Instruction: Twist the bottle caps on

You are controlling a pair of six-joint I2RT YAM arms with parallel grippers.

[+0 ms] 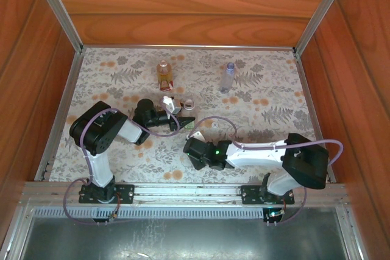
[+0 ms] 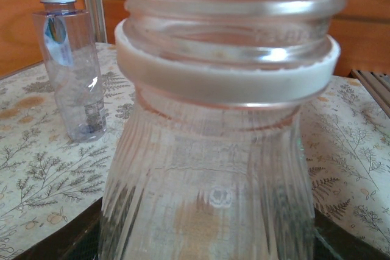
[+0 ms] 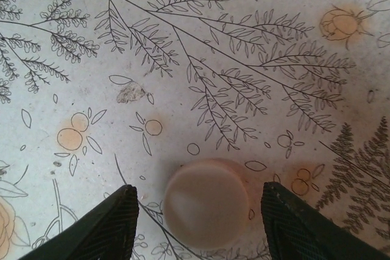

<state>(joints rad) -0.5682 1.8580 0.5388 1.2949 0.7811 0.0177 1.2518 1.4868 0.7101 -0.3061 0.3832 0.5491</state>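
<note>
a clear bottle (image 2: 207, 168) with a ribbed body is being gripped low down by the left gripper (image 1: 172, 112), with the jaws being kept wide against its sides; it is being held upright left of the middle of the flowered table (image 3: 183, 59), and whether its base is resting on the table cannot be told. its threaded neck, ringed by a white band, is being left bare with no cap on it. a white cap (image 3: 206, 208) is lying flat on the table near the middle and is being straddled by the right gripper (image 3: 199, 192): its black fingers (image 3: 103, 226) are being held wide on either side, with a strip of table showing between each one and the cap, so nothing is being touched or held there. a bluish bottle (image 2: 68, 71) is standing upright toward the far right, its neck uncapped. an amber bottle (image 1: 164, 75) is standing near the far edge, just behind the left gripper
</note>
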